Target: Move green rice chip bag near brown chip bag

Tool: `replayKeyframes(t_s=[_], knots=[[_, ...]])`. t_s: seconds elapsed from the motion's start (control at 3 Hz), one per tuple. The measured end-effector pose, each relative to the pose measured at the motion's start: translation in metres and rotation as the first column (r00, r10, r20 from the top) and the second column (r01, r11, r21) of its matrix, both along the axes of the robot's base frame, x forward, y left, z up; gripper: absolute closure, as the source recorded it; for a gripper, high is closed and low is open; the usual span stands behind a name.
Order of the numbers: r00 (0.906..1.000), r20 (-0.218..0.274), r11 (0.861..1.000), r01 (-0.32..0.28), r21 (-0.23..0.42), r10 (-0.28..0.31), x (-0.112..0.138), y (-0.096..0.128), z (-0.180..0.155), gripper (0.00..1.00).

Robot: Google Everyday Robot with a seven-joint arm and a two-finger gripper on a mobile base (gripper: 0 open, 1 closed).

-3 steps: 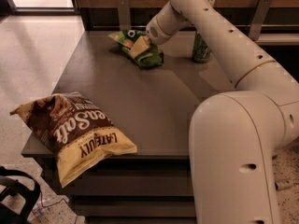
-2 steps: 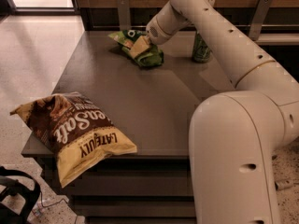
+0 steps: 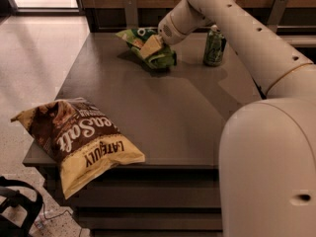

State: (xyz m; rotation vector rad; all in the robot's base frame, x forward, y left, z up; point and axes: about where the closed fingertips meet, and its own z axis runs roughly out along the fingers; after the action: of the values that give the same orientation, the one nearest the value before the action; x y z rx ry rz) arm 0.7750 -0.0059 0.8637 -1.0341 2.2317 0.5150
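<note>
The green rice chip bag [image 3: 160, 58] is at the far middle of the dark table [image 3: 168, 112], crumpled and tilted, with its left end raised off the surface. My gripper [image 3: 153, 45] reaches down from the upper right and is shut on the bag's middle; one pale finger [image 3: 151, 44] lies across the bag. The brown chip bag [image 3: 79, 137] with a yellow end lies flat at the table's near left corner, hanging over the front edge, far from the green bag.
A green drink can [image 3: 215, 46] stands upright at the far right of the table, just right of my gripper. A wooden wall with metal brackets runs behind the table. A black object [image 3: 15, 206] sits on the floor at lower left.
The green bag's left end has risen very slightly with the gripper on it. The brown bag and the can have not moved.
</note>
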Motion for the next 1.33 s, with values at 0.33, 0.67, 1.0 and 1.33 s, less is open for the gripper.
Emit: replayKeyframes(t_s=[0.33,0.67,1.0,1.33], knots=[[0.9963,0.086,0.999,-0.001,0.037,-0.002,-0.039,-0.023,0.046,1.0],[0.9888,0.15,0.998,-0.011,0.06,0.002,-0.069,-0.038,0.08,1.0],[0.984,0.178,0.997,-0.012,0.082,-0.002,-0.094,-0.055,0.098,1.0],[0.985,0.172,0.995,-0.017,0.098,-0.001,-0.118,-0.076,0.105,1.0]])
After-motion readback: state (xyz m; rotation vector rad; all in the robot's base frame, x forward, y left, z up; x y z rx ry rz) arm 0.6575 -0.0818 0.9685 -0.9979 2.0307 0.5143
